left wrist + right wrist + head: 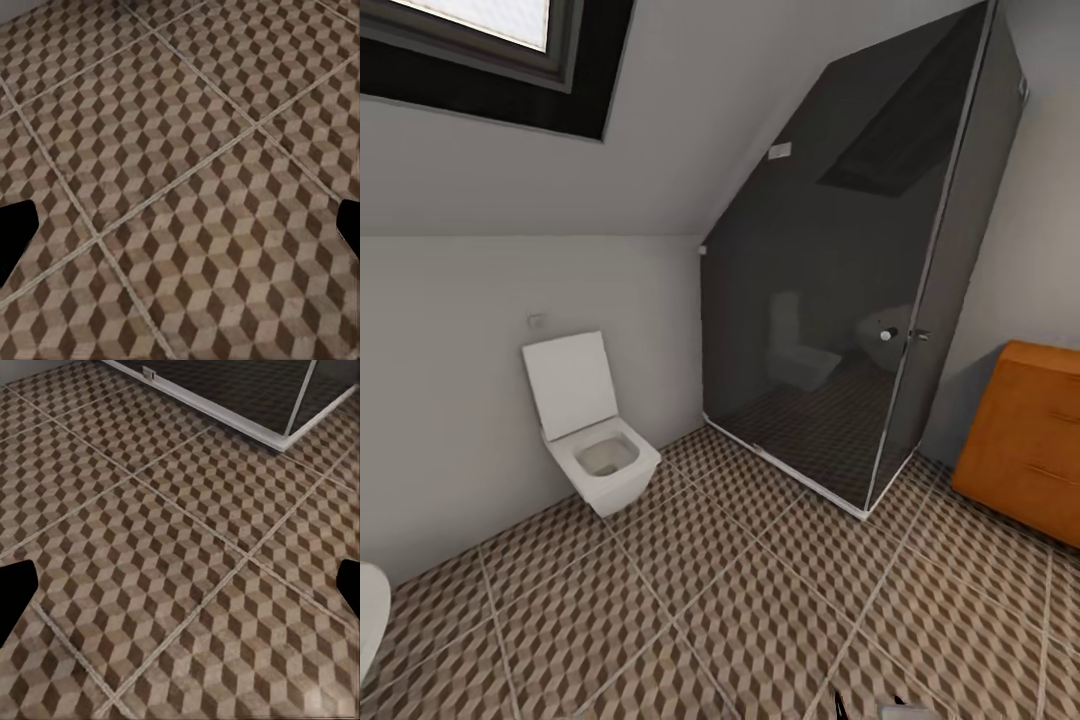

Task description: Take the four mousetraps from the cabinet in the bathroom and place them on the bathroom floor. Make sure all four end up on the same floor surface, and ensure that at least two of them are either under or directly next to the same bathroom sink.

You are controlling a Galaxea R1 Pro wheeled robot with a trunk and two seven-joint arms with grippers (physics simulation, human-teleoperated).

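robot was in the bathroom, in transit by the look of it, nothing in hand. head view took in the cabinet (1028, 440) at the frame's right edge, cut off there, standing on the bathroom floor (760, 600) against the wall just right of the glass shower enclosure (860, 300). its long axis ran along that wall; two bar-handled drawer fronts faced out into the room toward the robot. drawers looked closed. no mousetraps were out on the tiles or on the part of the cabinet top in frame, so my read was they sat inside a drawer and the pick stage hadn't begun.

toilet (595, 430) was mounted on the wall left of the shower, lid up. a white curved edge (370, 610) at the far left, well left of the cabinet, could have been a sink or basin rim; too little of it to tell.

left gripper (180, 232): wide open, dark tips at either edge of its wrist view, only cube-pattern tile between them, holding nothing. right gripper (180, 592): same, spread wide and empty, aimed at floor with the shower's base rail (225, 412) beyond. both pointed down at bare tile, presumably a tucked carry pose for driving.

next move, i'd guess: turn toward the cabinet, square up to the drawer fronts, pull a handle.
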